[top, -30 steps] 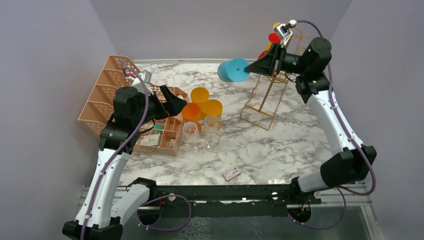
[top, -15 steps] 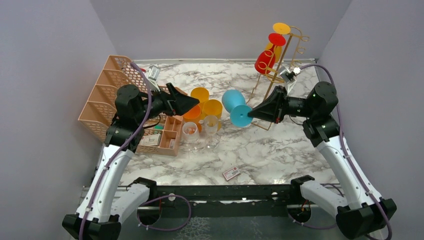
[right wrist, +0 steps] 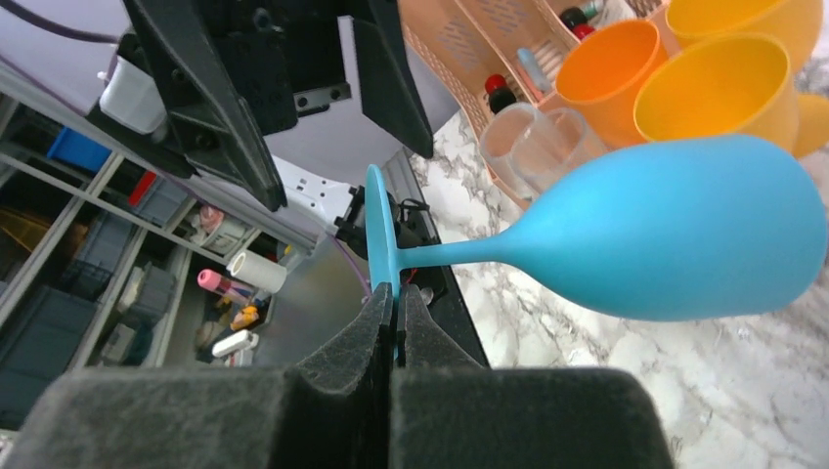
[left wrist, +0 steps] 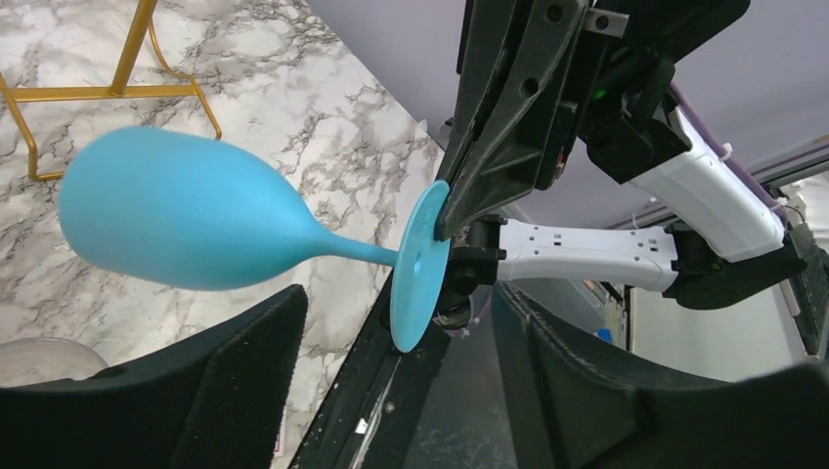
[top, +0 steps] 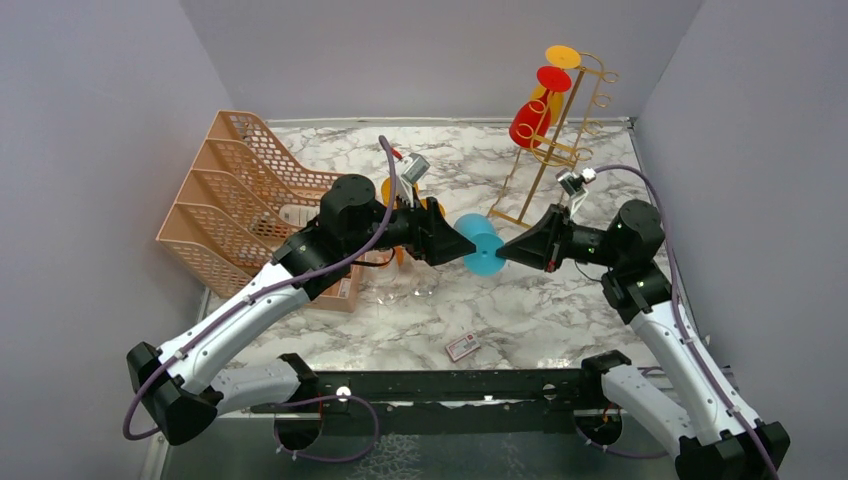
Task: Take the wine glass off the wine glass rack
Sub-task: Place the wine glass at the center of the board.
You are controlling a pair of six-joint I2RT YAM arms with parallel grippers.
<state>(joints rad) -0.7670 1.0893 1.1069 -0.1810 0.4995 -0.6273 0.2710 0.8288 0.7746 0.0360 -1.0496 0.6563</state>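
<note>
— Where's the blue wine glass (top: 478,240)?
— Off the wine glass rack (left wrist: 98,93), held sideways above the worktop (top: 560,290). The rack stands well behind the right end effector (right wrist: 392,305).
— What's gripping it?
— The right end effector is clenched on the rim of the foot. The left end effector (top: 450,242) is released, jaws wide apart, with the foot just ahead of them.

cups (right wrist: 611,61) near wine glass (top: 478,243), table (top: 560,290) seemingly open beneath
</note>
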